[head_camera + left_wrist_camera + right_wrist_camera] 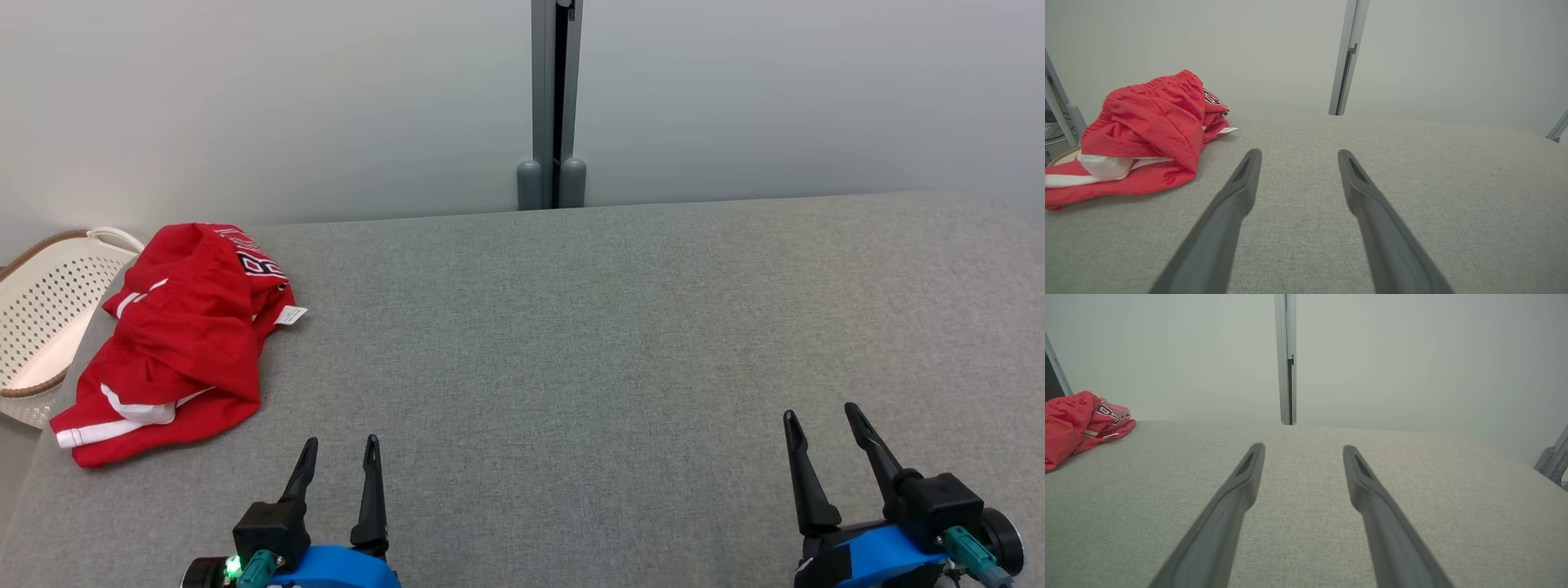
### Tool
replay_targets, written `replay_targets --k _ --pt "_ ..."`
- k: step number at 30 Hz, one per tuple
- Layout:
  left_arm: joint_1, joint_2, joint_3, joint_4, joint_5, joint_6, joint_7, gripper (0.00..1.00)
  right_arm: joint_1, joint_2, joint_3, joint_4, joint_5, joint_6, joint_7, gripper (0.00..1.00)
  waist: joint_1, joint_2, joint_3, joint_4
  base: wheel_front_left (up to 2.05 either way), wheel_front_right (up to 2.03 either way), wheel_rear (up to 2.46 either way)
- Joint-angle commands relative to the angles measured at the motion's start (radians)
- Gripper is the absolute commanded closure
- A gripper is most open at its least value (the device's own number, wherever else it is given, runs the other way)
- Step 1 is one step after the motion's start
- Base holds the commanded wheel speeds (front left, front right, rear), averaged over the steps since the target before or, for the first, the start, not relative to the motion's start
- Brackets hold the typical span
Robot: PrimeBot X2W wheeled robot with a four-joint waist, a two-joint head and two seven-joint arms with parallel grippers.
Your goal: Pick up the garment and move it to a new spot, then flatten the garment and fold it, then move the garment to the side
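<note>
1. My left claw (341, 443) is over the near part of the grey fabric bench (571, 327), its two dark fingers spread apart with nothing between them.
2. My right claw (819, 411) is well off to the right, also near the front edge, fingers wide and empty.
3. The garment (175, 327), red with white trim and some lettering, lies crumpled at the bench's left side, ahead and left of my left claw and apart from it.
4. A small white tag (291, 315) sticks out on the garment's right, resting on the bench.
5. A white perforated basket (41, 310) stands just beside the garment, past the bench's left edge.
6. A grey post (555, 98) rises behind the bench against the pale wall.
</note>
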Motion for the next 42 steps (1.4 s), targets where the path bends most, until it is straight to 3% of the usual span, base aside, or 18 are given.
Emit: replay_targets --k 1,24,29,42 --pt "-0.013 0.002 -0.002 0.003 -0.002 0.005 -0.005 0.0 -0.012 -0.006 -0.002 0.004 0.0 0.0 -0.006 0.0 0.0 0.0 0.0 0.0 0.0 0.0 0.0" --pt "-0.025 0.002 -0.009 0.012 -0.008 0.004 -0.005 0.0 -0.004 -0.006 -0.017 0.0 0.0 0.0 -0.006 0.0 0.0 0.0 0.009 0.029 0.0 0.0 0.0" --pt "-0.033 0.003 -0.01 0.012 0.0 0.003 -0.005 0.0 0.002 -0.005 -0.025 -0.007 0.007 0.0 -0.006 0.0 0.0 0.0 0.015 0.114 0.0 0.0 0.0" --pt "-0.022 0.025 0.027 -0.01 0.005 0.013 -0.005 0.0 -0.007 -0.006 0.0 -0.007 0.038 0.0 -0.006 0.0 0.0 0.0 0.015 0.409 0.0 0.0 0.0"
